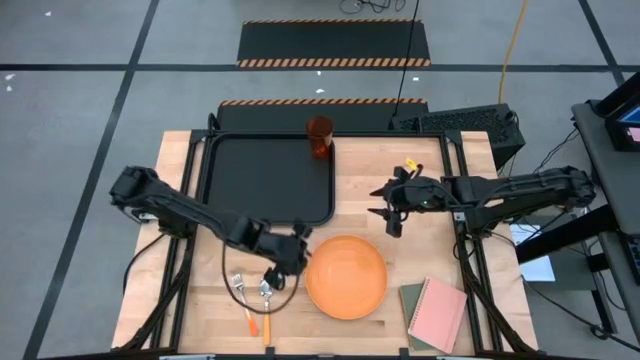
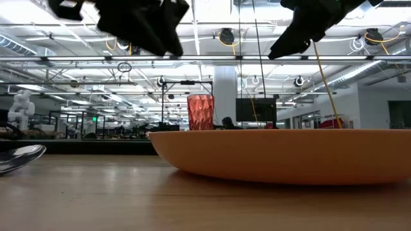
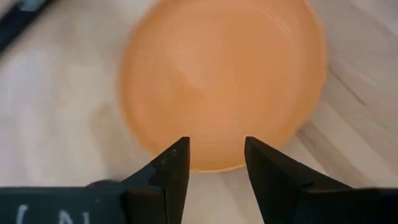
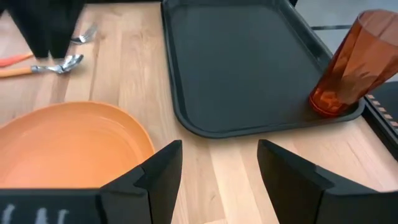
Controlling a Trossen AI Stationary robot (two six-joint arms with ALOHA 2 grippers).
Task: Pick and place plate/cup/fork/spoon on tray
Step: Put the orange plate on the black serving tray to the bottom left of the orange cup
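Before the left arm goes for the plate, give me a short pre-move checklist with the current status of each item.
1. Left gripper jaws open, nothing held: ok.
2. Plate flat on the table, beside the tray, nothing lying on it: ok.
3. Tray has bare floor for the plate: ok; only the cup stands in one far corner.
4. Right gripper open and off to the side of the plate: ok.
5. Fork and spoon lie on the table clear of the plate: ok.
6. Jaws lined up on the plate's rim: cannot tell.

No text, label, brand or number can be read anywhere. Pale marks on the left wrist's housing (image 3: 37,214) and the right wrist's housing (image 4: 43,214) are illegible.
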